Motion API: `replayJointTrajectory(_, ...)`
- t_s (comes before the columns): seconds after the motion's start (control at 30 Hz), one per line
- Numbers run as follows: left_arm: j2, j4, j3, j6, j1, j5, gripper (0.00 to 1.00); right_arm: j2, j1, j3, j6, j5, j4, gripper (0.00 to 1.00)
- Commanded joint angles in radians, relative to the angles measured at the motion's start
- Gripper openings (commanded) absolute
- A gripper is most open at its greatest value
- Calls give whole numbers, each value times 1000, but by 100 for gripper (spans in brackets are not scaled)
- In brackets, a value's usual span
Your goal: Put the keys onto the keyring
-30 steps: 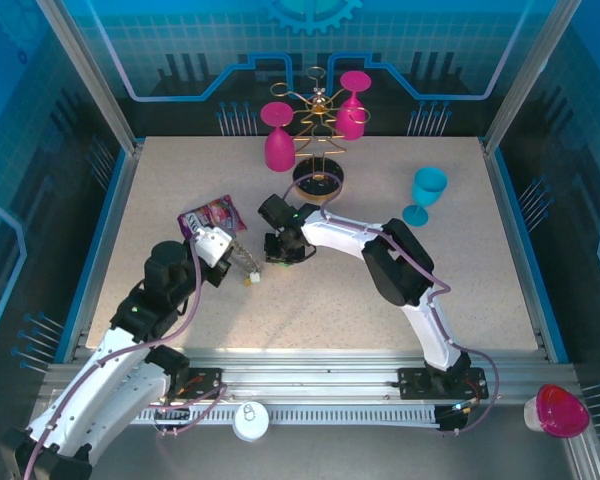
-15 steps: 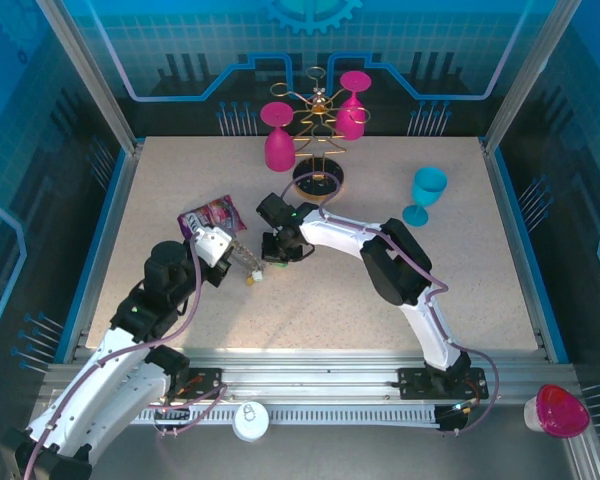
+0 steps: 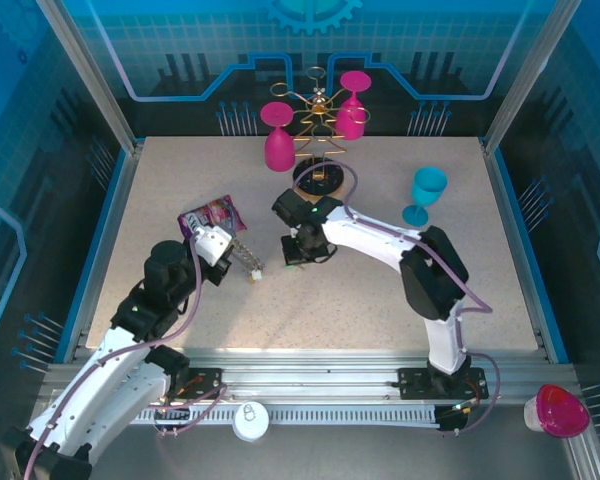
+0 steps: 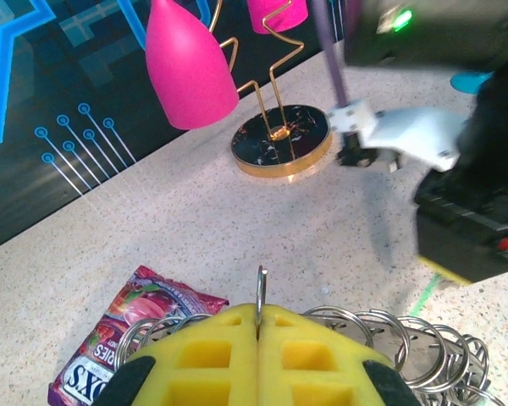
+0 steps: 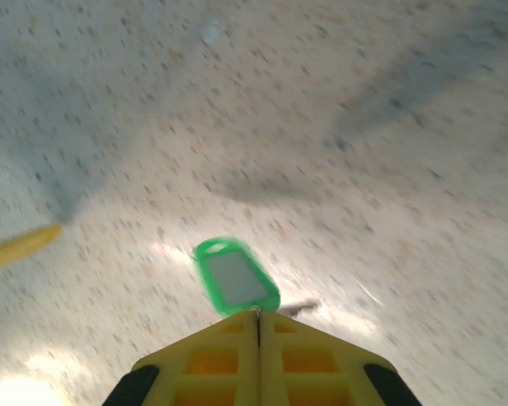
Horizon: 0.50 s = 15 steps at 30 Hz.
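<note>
A: Green key [image 5: 235, 275] sits at our right end effector [image 5: 258, 315], which is pressed together (whether it grips the key is unclear).
B: Left end effector [image 4: 258, 315] pinches the keyring [image 4: 260, 288] over the bench [image 4: 195, 211]; we fear a loose key dropping.

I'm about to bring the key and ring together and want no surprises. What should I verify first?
1. Left gripper shut on ring: ok.
2. Ring standing upright, its top exposed above the gripper: ok.
3. Right gripper shut: ok.
4. Green key actually held by the right gripper: cannot tell, since the wrist view is blurred.
5. The two grippers apart in the top view: ok.
</note>
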<state>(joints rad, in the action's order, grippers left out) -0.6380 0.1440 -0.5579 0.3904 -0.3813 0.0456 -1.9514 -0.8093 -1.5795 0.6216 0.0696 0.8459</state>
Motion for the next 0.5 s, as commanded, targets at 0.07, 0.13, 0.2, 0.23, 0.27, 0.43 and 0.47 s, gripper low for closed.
replayJointTrajectory(0.07, -12, -85, 12, -33, 8, -30, 0, 73, 26, 138, -83, 34, 93, 0)
replayJointTrajectory(0.13, -14, -86, 13, -35, 8, -32, 0, 71, 25, 164, -74, 15, 76, 0)
replayJointTrajectory(0.2, -12, -86, 15, -35, 9, -35, 0, 58, 24, 169, -67, -1, 63, 0)
replayJointTrajectory(0.23, -13, -85, 15, -35, 9, -36, 0, 49, 23, 167, -68, -10, 55, 0)
replayJointTrajectory(0.27, -12, -85, 15, -35, 8, -38, 0, 39, 22, 163, -68, -18, 52, 0)
replayJointTrajectory(0.43, -11, -86, 15, -37, 9, -42, 0, -14, 13, 135, -74, -47, 47, 0)
replayJointTrajectory(0.47, -11, -88, 15, -39, 9, -43, 0, -21, 12, 133, -73, -50, 46, 0)
